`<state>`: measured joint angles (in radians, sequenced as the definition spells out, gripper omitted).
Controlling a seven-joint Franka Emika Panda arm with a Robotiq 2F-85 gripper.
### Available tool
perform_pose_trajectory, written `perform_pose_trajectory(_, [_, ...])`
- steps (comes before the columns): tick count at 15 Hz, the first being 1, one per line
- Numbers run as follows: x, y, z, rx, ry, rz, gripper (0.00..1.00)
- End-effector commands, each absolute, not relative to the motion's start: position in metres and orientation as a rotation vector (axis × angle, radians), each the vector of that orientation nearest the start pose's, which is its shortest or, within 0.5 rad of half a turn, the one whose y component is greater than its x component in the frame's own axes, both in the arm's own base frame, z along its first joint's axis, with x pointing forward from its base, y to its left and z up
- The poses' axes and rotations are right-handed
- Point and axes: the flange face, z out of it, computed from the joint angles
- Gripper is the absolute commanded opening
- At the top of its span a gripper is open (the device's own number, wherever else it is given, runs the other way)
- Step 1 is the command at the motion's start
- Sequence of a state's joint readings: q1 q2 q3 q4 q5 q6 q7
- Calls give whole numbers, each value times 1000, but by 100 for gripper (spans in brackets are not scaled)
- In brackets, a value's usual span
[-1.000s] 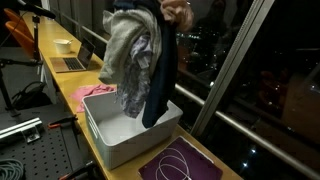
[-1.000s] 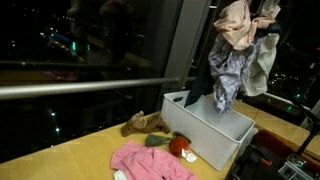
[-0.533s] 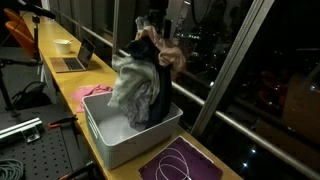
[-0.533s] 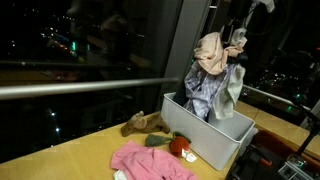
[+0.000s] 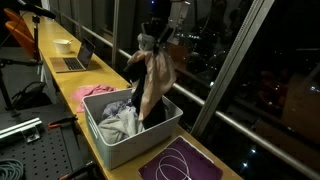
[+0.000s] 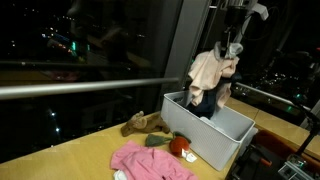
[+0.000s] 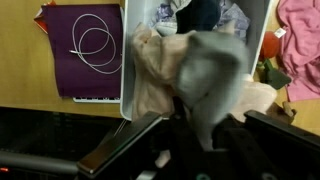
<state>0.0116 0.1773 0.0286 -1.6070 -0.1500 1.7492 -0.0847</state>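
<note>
Since a second ago, your gripper [image 5: 155,42] sits lower and grey garment [image 5: 118,122] now lies in white bin [image 5: 105,152]. Gripper is opening on tan garment [image 5: 152,85], fingers buried in cloth. Tan garment hangs over bin, lower end inside. Long axis vertical, tail pointing down. Judgement: mostly done; tan garment not yet released.
</note>
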Motion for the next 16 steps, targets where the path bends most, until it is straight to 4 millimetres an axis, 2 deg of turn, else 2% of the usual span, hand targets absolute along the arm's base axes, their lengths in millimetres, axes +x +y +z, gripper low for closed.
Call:
perform_pose_trajectory(1, [615,13,513,-3247,-275,76,54])
perform_pose_trajectory(4, [615,23,497,-3243,-290,109,75])
perform_pose_trajectory(6, [616,44,482,-3237,-333,132,90])
perform_pose_trajectory(7, [617,62,471,-3237,-367,132,96])
perform_pose_trajectory(8, [621,86,457,-3233,-413,125,100])
perform_pose_trajectory(12, [629,189,399,-3201,-590,94,100])
perform_pose_trajectory(16, [626,293,324,-3126,-753,122,100])
